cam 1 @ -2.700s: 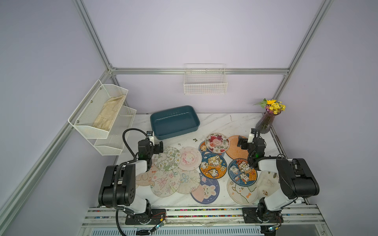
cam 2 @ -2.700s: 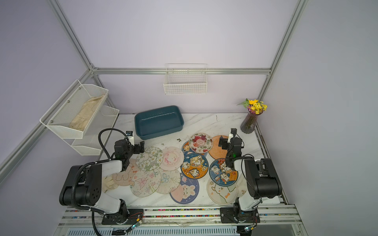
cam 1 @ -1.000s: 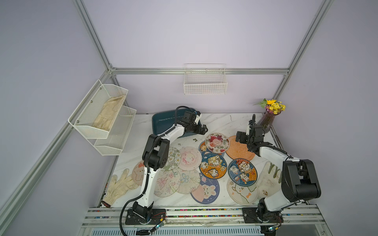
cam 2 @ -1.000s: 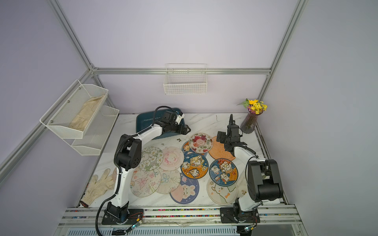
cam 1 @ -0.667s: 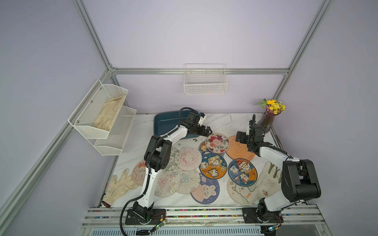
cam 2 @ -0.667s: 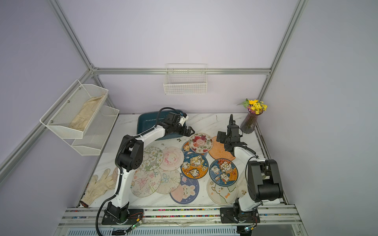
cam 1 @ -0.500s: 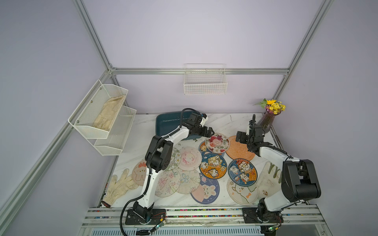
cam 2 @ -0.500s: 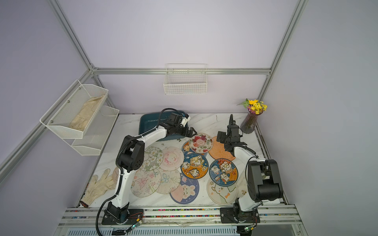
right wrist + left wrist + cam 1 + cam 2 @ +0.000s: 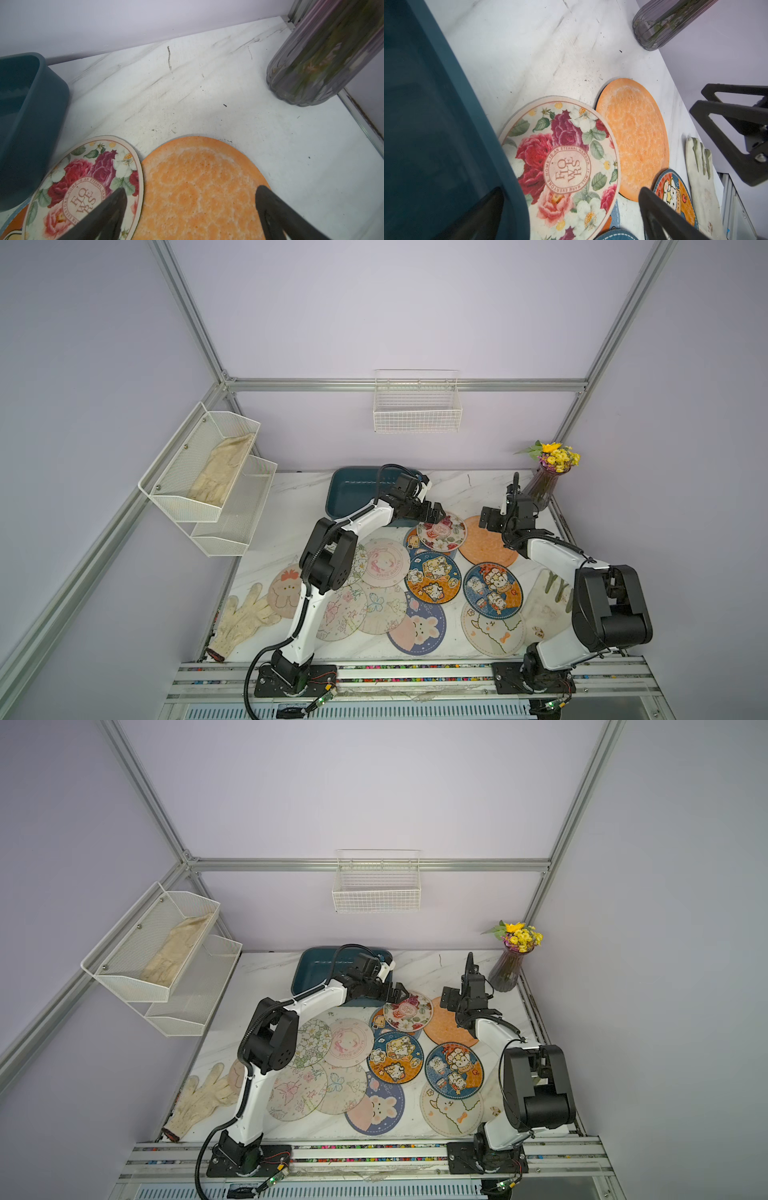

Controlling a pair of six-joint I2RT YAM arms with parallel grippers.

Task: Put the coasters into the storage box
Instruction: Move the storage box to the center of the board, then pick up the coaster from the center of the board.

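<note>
Step in hand: shifting the box right, toward the coasters, with the left arm, as I judge it. No mat is held, and none shows in the part of the box that is visible.
Storage box: the shallow dark teal plastic storage box (image 9: 351,493) stands at the back of the white marble-patterned table (image 9: 465,489). The left arm hides part of its inside.
Coasters: the thin round printed coasters (image 9: 433,577) lie flat and overlapping across the table in front of the box.
Nearest mat: the thin round rose-printed coaster (image 9: 441,531) lies just beside the box wall. I cannot tell whether they touch. It overlaps the edge of the plain round orange coaster (image 9: 486,545).
Left gripper: the left gripper (image 9: 435,513) hovers over the far edge of the rose-printed coaster, beside the box's near corner, jaws apart and empty.
Right gripper: the right gripper (image 9: 451,1000) hangs above the orange coaster, jaws apart and empty.
Next move: probably the rose-printed coaster first, since it lies on top and closest to the box. One finger needs to slip under its rim before the jaws pinch.
Care: the mat is flat and may slide, so a low, angled approach suits it. The grippers are near each other and need room.
</note>
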